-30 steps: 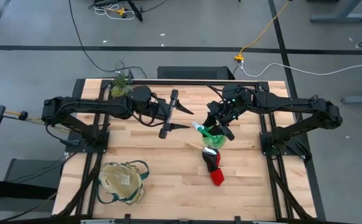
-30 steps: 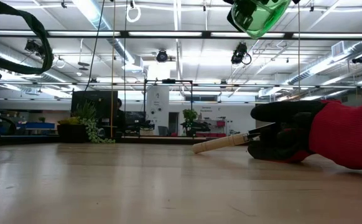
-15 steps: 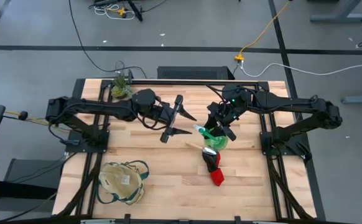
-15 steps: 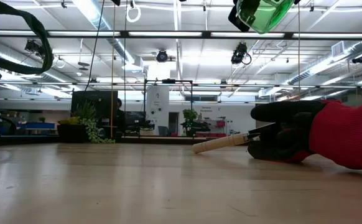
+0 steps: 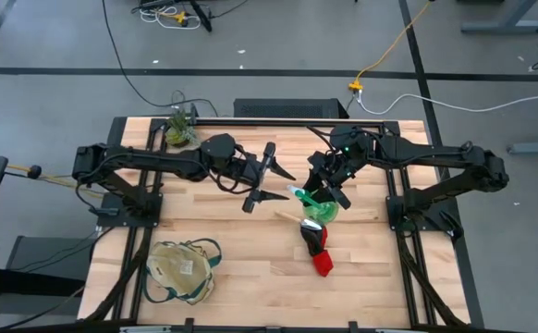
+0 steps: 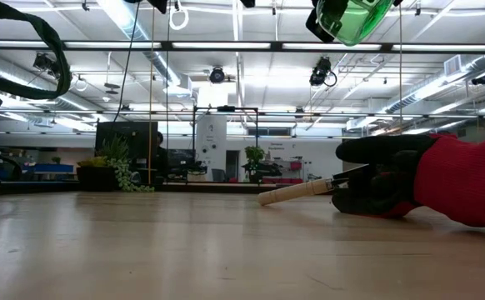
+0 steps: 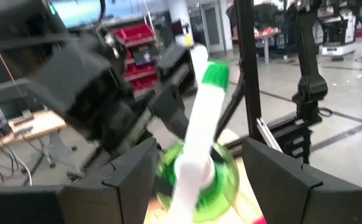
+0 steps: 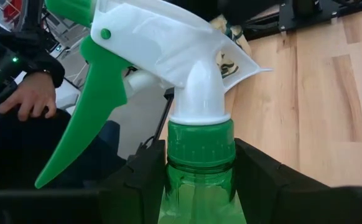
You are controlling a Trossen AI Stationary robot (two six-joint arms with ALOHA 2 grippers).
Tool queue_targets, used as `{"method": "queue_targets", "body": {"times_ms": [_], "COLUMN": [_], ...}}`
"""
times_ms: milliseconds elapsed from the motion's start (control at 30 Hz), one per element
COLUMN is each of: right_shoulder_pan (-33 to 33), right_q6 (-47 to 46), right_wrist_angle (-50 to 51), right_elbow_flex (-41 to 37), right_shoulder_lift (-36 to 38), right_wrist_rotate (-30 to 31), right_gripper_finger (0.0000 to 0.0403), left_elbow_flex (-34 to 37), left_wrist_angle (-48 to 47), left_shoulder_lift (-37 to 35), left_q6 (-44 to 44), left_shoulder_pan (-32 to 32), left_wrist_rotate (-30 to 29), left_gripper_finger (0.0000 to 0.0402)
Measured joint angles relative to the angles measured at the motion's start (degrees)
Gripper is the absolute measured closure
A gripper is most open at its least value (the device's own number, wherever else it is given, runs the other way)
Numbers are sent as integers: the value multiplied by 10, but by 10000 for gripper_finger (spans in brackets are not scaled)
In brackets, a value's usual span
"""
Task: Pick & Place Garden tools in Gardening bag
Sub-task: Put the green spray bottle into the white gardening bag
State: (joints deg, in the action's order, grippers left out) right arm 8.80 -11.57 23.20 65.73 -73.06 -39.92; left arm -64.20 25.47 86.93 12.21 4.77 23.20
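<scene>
I had my right claw (image 5: 323, 192) clamped round the green spray bottle's (image 5: 313, 205) neck, held aloft, while my left claw (image 5: 265, 182) stood open just short of it; judging a handover came next, with the gardening bag (image 5: 182, 269) well off on that side

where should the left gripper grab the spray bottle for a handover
Judging by its pose, on the white trigger head of the spray bottle, coming in from the left gripper's own side. The right gripper already clamps the green neck just below the collar, holding the bottle off the table, so the narrow head above is the free part facing the left arm.
</scene>
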Motion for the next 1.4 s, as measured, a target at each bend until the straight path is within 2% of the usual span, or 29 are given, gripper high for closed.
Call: {"method": "queue_targets", "body": {"times_ms": [633, 1133, 1300, 1400], "right_shoulder_pan": [0, 0, 0, 0], "right_q6": [0, 0, 0, 0], "right_wrist_angle": [-3, -4, -4, -5], "right_elbow_flex": [0, 0, 0, 0], "right_shoulder_lift": [0, 0, 0, 0], "right_wrist_rotate": [0, 0, 0, 0], "right_gripper_finger": [236, 236, 236, 236], "left_elbow_flex": [0, 0, -25, -51], "left_wrist_angle": [45, 48, 37, -21], "left_shoulder_lift": [16, 16, 16, 16], "left_q6": [-16, -16, -37, -37], "left_shoulder_pan": [-9, -15, -14, -6], "left_wrist_rotate": [0, 0, 0, 0], "left_gripper_finger": [160, 207, 209, 209]}}
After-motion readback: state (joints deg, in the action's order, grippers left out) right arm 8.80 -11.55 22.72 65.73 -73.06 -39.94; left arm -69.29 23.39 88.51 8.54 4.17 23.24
